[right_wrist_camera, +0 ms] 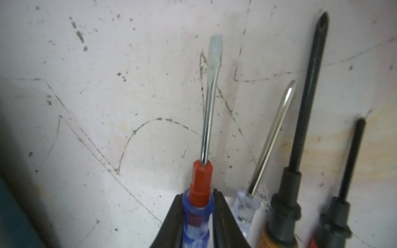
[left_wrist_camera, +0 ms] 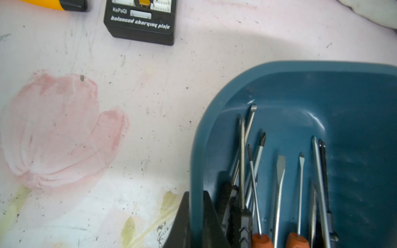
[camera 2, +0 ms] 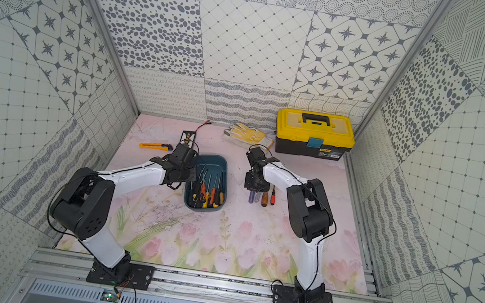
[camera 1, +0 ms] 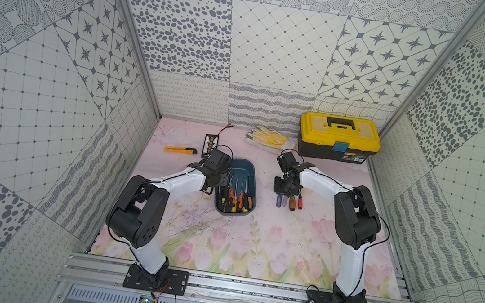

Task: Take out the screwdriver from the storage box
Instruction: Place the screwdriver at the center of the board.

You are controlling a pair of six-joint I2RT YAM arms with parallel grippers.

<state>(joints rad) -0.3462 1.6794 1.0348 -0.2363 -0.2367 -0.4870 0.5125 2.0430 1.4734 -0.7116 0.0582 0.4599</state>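
Note:
The teal storage box [camera 1: 243, 167] [camera 2: 216, 163] lies left of centre in both top views, with several screwdrivers [camera 1: 235, 198] in it, their shafts [left_wrist_camera: 279, 182] pointing away from the arms. My left gripper [camera 1: 218, 188] [left_wrist_camera: 196, 206] is shut on the box's left wall [left_wrist_camera: 199, 150], one finger inside and one outside. Right of the box, my right gripper [camera 1: 281, 194] [right_wrist_camera: 198, 197] is shut on the blue handle of a flat-blade screwdriver [right_wrist_camera: 209, 96] [camera 2: 251, 196] with a red collar. It is low over the table, beside three other screwdrivers [camera 1: 292, 203] [right_wrist_camera: 309, 96].
A yellow-lidded black toolbox [camera 1: 339, 137] stands at the back right, with work gloves [camera 1: 269, 138] left of it. A yellow utility knife [camera 1: 179, 149] and a black charging plate [camera 1: 209, 145] [left_wrist_camera: 139, 21] lie behind the left arm. Patterned walls enclose the table.

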